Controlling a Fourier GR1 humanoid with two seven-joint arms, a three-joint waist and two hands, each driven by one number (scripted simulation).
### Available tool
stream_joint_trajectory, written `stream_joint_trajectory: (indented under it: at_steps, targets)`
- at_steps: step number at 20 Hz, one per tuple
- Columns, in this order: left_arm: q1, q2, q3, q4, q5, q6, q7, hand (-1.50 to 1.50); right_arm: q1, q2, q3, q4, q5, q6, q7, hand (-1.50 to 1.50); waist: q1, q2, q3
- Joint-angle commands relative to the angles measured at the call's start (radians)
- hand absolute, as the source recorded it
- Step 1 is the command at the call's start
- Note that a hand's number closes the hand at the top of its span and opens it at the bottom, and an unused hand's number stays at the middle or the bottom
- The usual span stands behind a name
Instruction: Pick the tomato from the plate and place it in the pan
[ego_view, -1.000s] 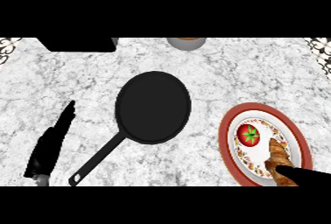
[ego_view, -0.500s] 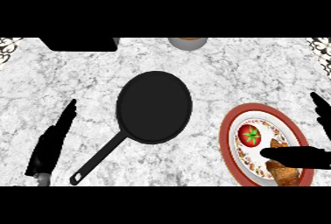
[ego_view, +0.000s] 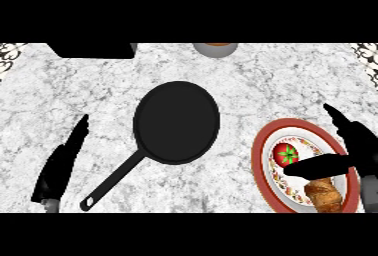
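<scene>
A red tomato (ego_view: 286, 153) with a green stem lies on a red-rimmed patterned plate (ego_view: 260, 159) at the right of the counter. My right hand (ego_view: 353, 142) hangs open over the plate's right side, thumb (ego_view: 317, 165) stretched just below the tomato and fingers pointing up past the rim. The black pan (ego_view: 177, 121) sits empty at the centre, its handle (ego_view: 114, 182) running down-left. At the left edge my left hand (ego_view: 60, 166) rests open with straight fingers.
A browned piece of food (ego_view: 325, 195) lies on the plate below the tomato. A grey cup (ego_view: 216, 49) stands at the counter's far edge, and a black block (ego_view: 92, 49) sits at the far left.
My right hand has come up from the lower right corner over the plate, and its thumb now lies beside the tomato. The left hand and pan stay put.
</scene>
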Motion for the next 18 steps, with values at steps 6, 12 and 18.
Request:
stream_joint_trajectory:
  at_steps: [6,12,18]
  targets:
    - [0.000,-0.029,-0.002,-0.002,-0.011,-0.004,0.004,0.00,-0.156,0.035,0.030,0.105,-0.053,0.093,0.266,-1.50,-0.008,-0.001,0.000]
    - [-0.014,-0.019,0.030,0.025,-0.016,-0.005,-0.003,0.00,-0.145,0.064,0.095,0.177,-0.007,0.091,0.291,-1.50,-0.011,-0.001,0.000]
    - [0.034,-0.035,0.012,-0.004,-0.026,-0.014,-0.028,0.00,-0.175,0.067,0.068,0.241,-0.009,0.108,0.292,-1.50,-0.007,-0.001,0.000]
